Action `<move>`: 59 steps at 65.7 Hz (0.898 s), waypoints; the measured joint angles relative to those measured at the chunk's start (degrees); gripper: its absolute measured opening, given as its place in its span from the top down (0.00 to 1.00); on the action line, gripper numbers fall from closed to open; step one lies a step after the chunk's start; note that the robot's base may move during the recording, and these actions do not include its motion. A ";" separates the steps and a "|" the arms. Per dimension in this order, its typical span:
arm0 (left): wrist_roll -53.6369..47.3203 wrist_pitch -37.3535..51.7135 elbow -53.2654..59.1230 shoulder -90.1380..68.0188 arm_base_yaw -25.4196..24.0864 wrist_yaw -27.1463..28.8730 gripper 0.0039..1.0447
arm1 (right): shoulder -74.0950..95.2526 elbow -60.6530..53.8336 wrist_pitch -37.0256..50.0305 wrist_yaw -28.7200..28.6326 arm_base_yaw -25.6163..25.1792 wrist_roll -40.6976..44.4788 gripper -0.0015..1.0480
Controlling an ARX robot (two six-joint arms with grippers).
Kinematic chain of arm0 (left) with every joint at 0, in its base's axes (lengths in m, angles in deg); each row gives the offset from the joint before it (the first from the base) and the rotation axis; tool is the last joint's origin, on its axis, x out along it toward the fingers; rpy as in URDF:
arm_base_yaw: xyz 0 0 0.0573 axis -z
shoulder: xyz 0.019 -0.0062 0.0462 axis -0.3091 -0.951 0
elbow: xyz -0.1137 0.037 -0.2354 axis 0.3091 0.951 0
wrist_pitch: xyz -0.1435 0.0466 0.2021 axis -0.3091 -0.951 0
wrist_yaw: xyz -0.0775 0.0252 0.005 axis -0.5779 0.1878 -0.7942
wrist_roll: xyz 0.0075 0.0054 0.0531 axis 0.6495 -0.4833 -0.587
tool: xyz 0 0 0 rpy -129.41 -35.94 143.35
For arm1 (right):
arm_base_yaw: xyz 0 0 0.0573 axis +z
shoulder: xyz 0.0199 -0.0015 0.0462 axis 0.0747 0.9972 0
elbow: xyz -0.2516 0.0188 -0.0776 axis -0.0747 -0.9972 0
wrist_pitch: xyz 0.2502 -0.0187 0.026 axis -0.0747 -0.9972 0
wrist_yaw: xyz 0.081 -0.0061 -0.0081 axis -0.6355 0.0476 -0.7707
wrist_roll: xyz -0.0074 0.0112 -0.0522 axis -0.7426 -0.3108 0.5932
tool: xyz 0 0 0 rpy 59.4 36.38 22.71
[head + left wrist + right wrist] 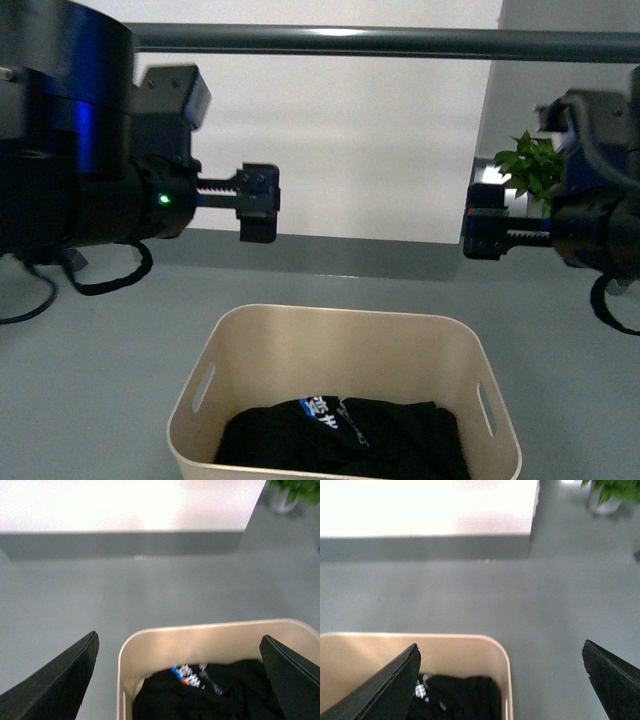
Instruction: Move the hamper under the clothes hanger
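Grey floor (100, 380), hamper (345, 340) below clothes hanger (400, 42), tools raised

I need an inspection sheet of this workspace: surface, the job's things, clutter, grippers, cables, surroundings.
Surface: grey floor, bare around the bin.
Job's things: beige hamper on the floor, black garment with printed lettering inside; clothes hanger bar runs across overhead.
Clutter: nothing seen.
Grippers: left gripper open, raised above the hamper; right gripper open, above the hamper's other end; neither touches it.
Cables: black cable loops hang under the left arm, another at the right arm.
Surroundings: white wall, grey baseboard, potted plant.
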 joint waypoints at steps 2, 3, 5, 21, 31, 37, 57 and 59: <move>0.13 1.77 1.60 1.36 0.13 -0.09 0.06 | -1.70 -1.73 2.25 0.15 0.31 0.07 0.08; 0.20 3.06 2.75 2.38 0.26 -0.17 0.06 | -2.58 -2.62 3.48 0.20 0.46 0.04 0.08; 0.57 6.73 6.12 5.35 0.76 -0.02 0.06 | -5.09 -5.38 7.10 0.63 1.05 -0.02 0.08; -0.37 18.82 26.38 22.40 4.76 12.74 0.25 | -12.11 -14.08 16.68 2.49 3.26 1.05 0.11; -0.57 19.43 35.36 28.46 1.27 12.24 0.47 | -14.53 -21.00 21.57 1.88 1.36 4.13 0.31; -0.57 19.41 38.60 31.10 -0.48 10.82 0.58 | -17.86 -25.07 22.32 0.74 0.04 4.76 0.43; -0.83 16.68 47.74 43.65 -5.86 5.01 0.97 | -30.49 -36.96 21.92 -3.39 -4.13 5.38 0.93; -0.83 15.93 48.57 45.18 -6.43 4.44 0.97 | -32.09 -38.16 21.44 -3.80 -4.57 5.49 0.99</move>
